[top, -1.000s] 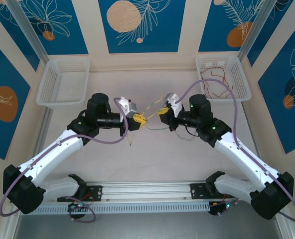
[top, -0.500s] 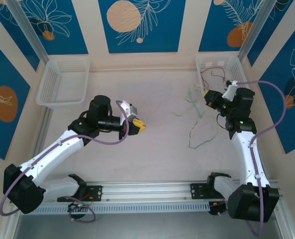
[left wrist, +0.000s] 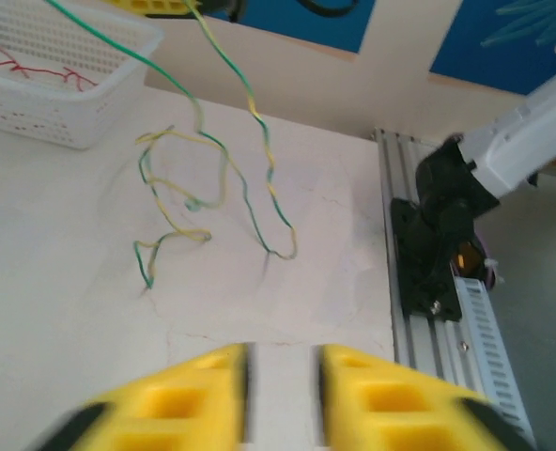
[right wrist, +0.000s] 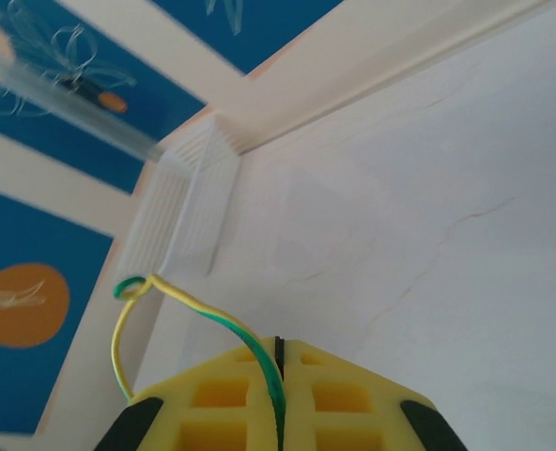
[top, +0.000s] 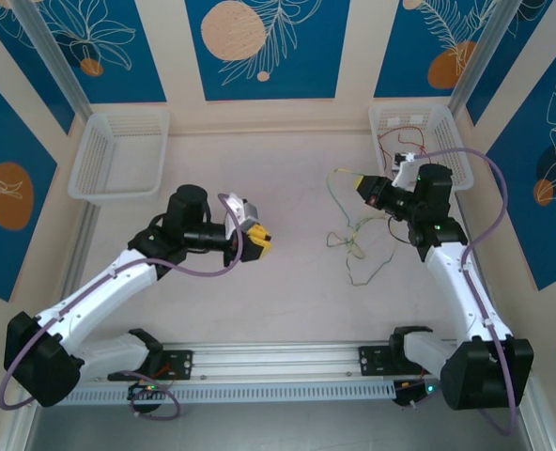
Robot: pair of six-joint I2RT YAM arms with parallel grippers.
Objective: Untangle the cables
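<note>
Although their upper ends are lifted, the green-and-yellow cables (top: pixel 347 244) are let down onto the right half of the counter (top: pixel 287 310), where a loose tangle of loops is formed in front of the right arm. From that tangle thin strands are drawn upward to the right claw (top: pixel 363 182), and one strand is hung in an arc just to the left of it. In the right wrist view a green-and-yellow strand is pinched in the seam between the yellow fingers (right wrist: pixel 222 385), which are pressed together with no gap visible. Beyond the fingertips the strand is bent over and led down to the tangle. How many separate strands are knotted together cannot be told. The red cable (top: pixel 395 132) is kept apart from the others. It is found inside the white basket (top: pixel 455 155) at the far right corner of the counter, just beyond the right claw.

The left claw (top: pixel 261 242) is held over the middle of the counter, well apart from the tangle and pointed toward it. In the left wrist view its yellow fingers are parted by a narrow gap, nothing is held between them, and the counter is seen through the gap. A second white basket (top: pixel 88 160) is placed at the far left corner. A metal rail (top: pixel 278 362) is fixed along the near edge, where both arm bases are bolted.
</note>
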